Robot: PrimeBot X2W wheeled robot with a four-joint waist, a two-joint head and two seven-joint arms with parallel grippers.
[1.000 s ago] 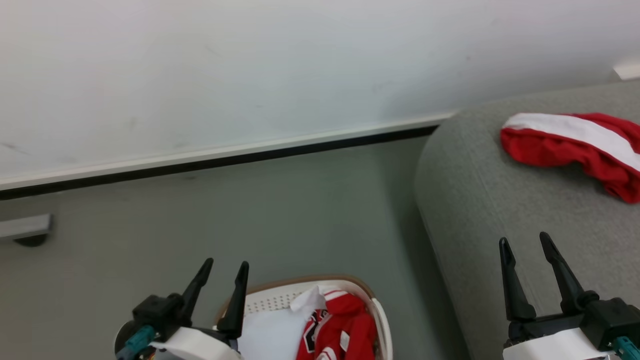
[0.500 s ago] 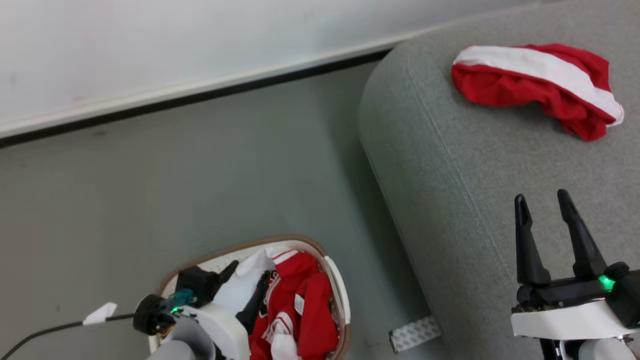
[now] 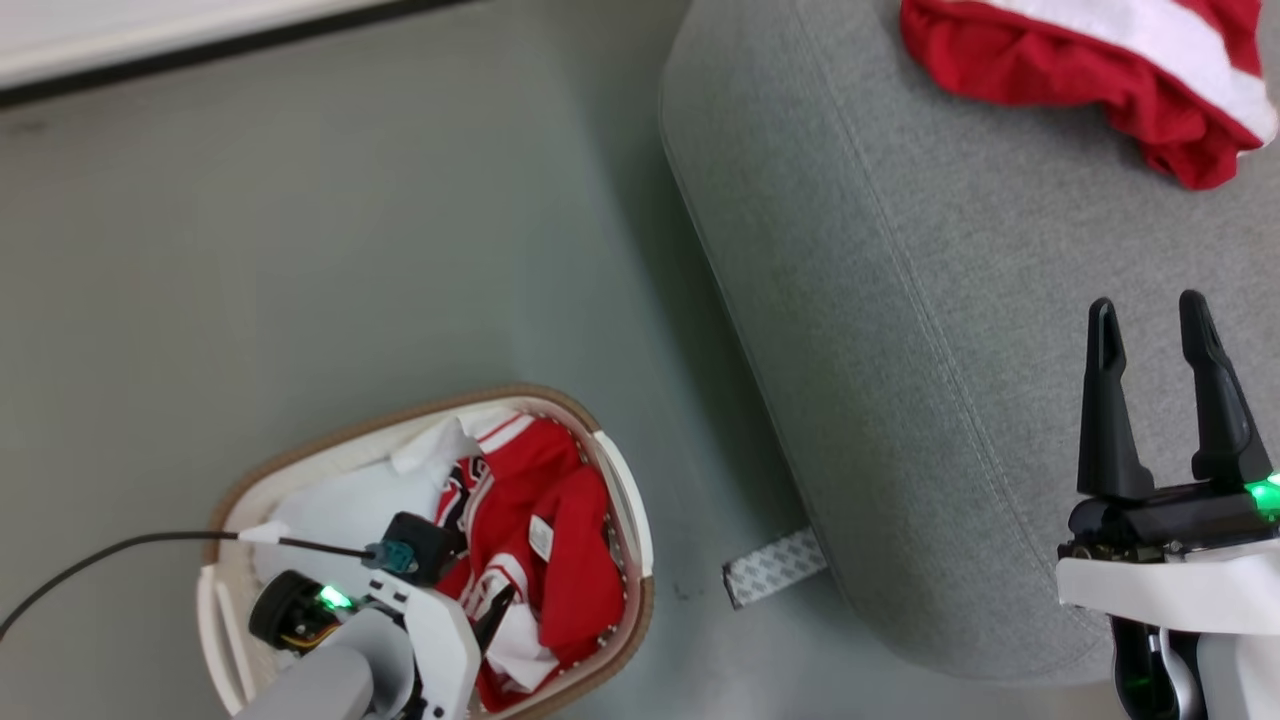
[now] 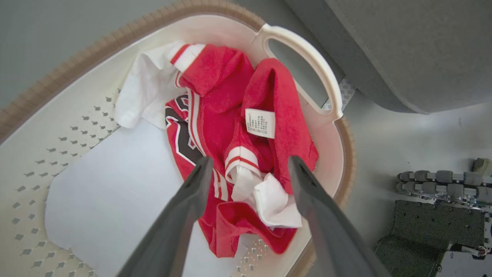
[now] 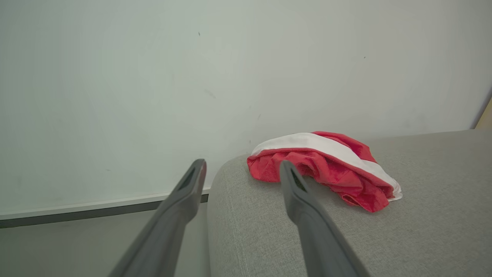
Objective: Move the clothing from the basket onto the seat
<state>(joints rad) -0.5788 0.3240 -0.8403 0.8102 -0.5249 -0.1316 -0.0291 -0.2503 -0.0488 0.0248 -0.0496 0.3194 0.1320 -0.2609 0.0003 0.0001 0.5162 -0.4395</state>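
The white basket with a brown rim stands on the floor left of the seat. Red and white clothing lies crumpled in its right half, over a white sheet. My left gripper points down into the basket, open. In the left wrist view its fingers straddle a white-and-red striped fold of the clothing without closing on it. One red garment with a white band lies on the seat's far part. My right gripper hovers open over the grey seat, short of that garment.
A grey patterned strip lies on the floor at the seat's near corner. A white wall with a dark baseboard runs behind. A black cable trails left from my left wrist. My wheeled base stands right of the basket.
The head camera has tilted down, so the whole picture shifted. My left gripper has turned and dropped into the basket, over the clothing. Both grippers have stayed open.
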